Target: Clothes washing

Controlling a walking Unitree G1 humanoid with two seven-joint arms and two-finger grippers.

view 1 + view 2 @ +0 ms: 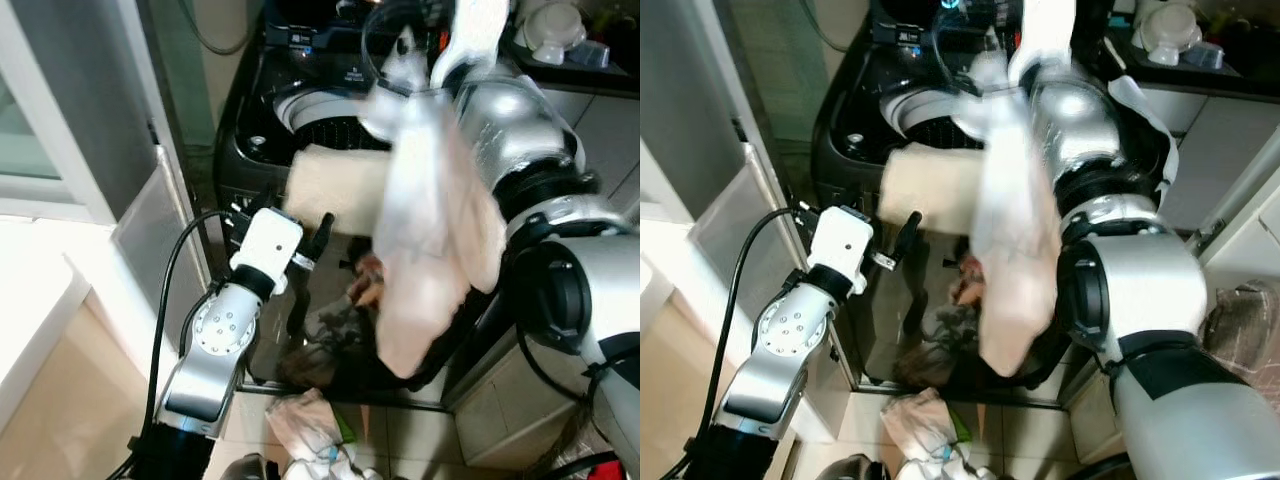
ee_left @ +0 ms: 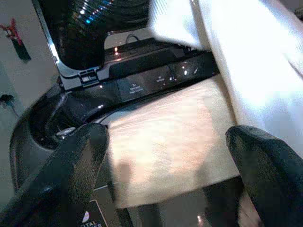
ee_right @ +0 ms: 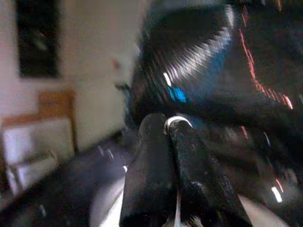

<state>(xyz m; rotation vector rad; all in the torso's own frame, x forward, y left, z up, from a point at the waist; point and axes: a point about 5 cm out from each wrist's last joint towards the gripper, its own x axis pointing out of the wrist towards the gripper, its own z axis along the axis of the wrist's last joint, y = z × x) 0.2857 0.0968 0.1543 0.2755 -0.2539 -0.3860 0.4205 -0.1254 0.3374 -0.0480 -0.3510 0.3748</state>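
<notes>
The right end effector (image 3: 173, 142) is up high over the washing machine (image 1: 255, 130). Its fingers are pinched tight on a long pale cloth (image 1: 430, 260) that hangs down the front. A cream cloth (image 1: 335, 185) lies over the rim. The left end effector (image 2: 165, 161) is wide open and holds nothing. Both cloths are not yet inside, I think. More clothes (image 1: 310, 425) wait on the floor.

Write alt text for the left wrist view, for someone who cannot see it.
Two black fingers of the open left gripper frame a cream cloth draped over the front rim of a black top-loading washing machine. A white garment hangs down beside it, and the machine's lid stands raised behind.
</notes>
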